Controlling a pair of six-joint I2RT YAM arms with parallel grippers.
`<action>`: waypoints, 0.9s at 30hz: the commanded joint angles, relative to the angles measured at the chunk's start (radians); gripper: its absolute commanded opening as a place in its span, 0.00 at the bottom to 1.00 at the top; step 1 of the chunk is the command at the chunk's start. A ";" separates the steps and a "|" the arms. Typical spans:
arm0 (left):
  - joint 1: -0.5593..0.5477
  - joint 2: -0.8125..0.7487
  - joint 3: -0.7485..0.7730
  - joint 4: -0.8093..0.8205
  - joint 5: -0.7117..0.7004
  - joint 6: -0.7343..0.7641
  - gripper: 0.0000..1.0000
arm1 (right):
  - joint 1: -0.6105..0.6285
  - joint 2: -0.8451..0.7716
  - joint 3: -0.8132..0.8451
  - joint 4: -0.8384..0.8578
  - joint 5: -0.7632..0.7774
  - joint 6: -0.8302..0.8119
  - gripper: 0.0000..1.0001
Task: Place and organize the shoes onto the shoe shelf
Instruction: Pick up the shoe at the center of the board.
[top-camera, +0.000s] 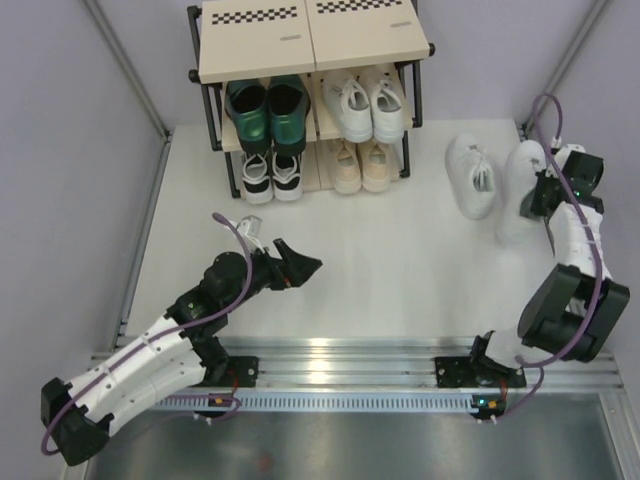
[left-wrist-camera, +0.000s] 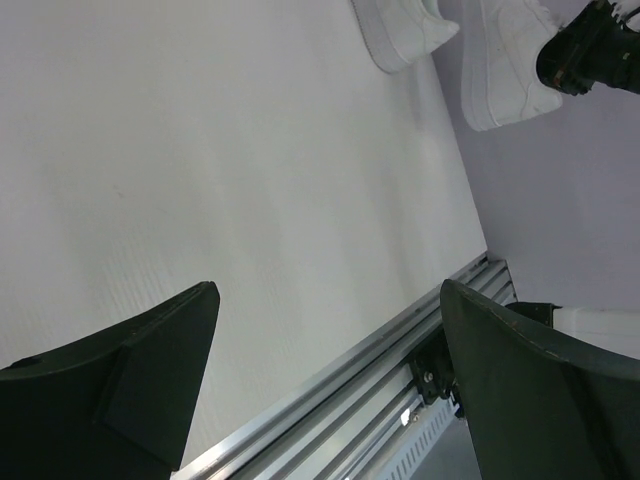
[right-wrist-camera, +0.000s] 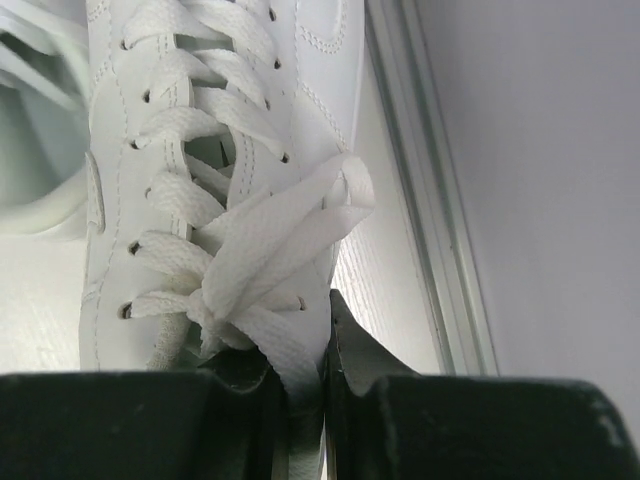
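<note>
1. White counter runs between pale lilac walls, and the shoe shelf stands at its far edge.
2. On the shelf's middle tier, the green heeled shoes sit beside a white sneaker pair.
3. On the tier below, the black-and-white sneakers sit beside the beige sneakers.
4. My right fingers are pinched together on the laces of a loose white sneaker, near the counter's right edge and right of the shelf.
5. Its mate lies on the counter just beside it, on the shelf side.
6. My left fingers are spread wide apart over the counter's middle. They hold nothing and are well apart from every shoe.
</note>
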 joint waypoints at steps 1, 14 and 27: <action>0.002 0.003 0.018 0.133 0.066 0.012 0.97 | -0.006 -0.205 -0.007 0.061 -0.096 -0.025 0.00; 0.001 0.084 0.129 0.171 0.129 0.044 0.98 | 0.227 -0.598 0.010 -0.232 -0.388 0.027 0.00; -0.061 0.360 0.219 0.470 0.078 -0.008 0.98 | 0.652 -0.540 -0.009 -0.099 -0.462 0.065 0.00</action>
